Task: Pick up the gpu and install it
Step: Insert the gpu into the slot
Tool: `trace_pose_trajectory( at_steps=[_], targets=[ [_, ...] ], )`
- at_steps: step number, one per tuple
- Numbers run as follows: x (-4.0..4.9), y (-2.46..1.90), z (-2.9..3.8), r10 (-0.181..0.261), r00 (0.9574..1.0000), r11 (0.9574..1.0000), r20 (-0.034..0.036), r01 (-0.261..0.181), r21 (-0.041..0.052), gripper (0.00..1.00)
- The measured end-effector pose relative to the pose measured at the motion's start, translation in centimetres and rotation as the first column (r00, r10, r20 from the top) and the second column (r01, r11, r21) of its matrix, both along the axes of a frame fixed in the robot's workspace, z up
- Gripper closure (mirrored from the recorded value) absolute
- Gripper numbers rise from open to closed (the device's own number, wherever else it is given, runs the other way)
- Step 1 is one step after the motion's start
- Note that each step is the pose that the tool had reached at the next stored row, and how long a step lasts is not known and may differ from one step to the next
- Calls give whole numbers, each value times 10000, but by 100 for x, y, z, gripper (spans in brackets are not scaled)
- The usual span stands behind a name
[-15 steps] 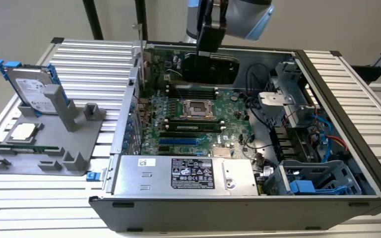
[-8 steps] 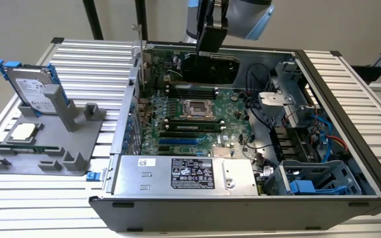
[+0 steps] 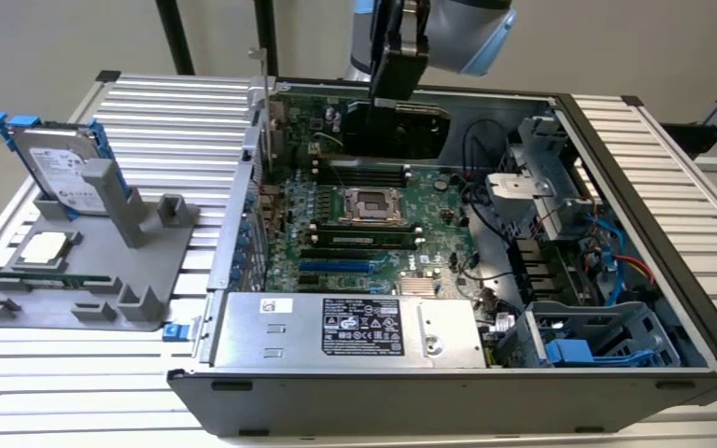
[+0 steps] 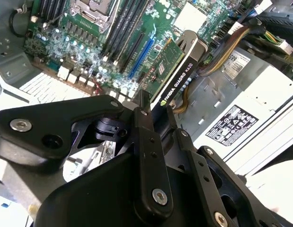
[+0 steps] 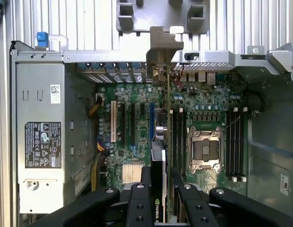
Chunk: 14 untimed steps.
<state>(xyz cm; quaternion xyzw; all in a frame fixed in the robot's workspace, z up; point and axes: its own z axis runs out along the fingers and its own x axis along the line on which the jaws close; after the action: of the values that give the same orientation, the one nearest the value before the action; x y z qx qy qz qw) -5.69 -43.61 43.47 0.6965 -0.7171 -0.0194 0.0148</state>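
Edgewise, the gpu [image 4: 177,78] hangs clamped in the claw [image 4: 153,113], long axis along the motherboard [image 5: 137,118] slots.

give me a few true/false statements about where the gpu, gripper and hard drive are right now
1. The gripper is shut on the gpu. True.
2. The gpu lies on the grey fixture outside the case. False: it hangs edge-down above the motherboard inside the open computer case.
3. The hard drive with blue rails stands upright in the grey fixture, at the exterior view's left. True.
4. The processor socket is covered by a cooler. False: it is bare, with its metal frame showing.
5. The power supply sits along the case's near edge in the exterior view. True.
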Motion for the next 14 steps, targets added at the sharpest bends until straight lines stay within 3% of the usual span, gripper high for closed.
trace_pose_trajectory(
  at_steps=[8, 14],
  targets=[
    [4, 0, -66, 0, 10000, 10000, 15, 0, -46, 100],
    [9, -1, -121, 1, 10000, 9998, 82, 1, -208, 100]
  ],
)
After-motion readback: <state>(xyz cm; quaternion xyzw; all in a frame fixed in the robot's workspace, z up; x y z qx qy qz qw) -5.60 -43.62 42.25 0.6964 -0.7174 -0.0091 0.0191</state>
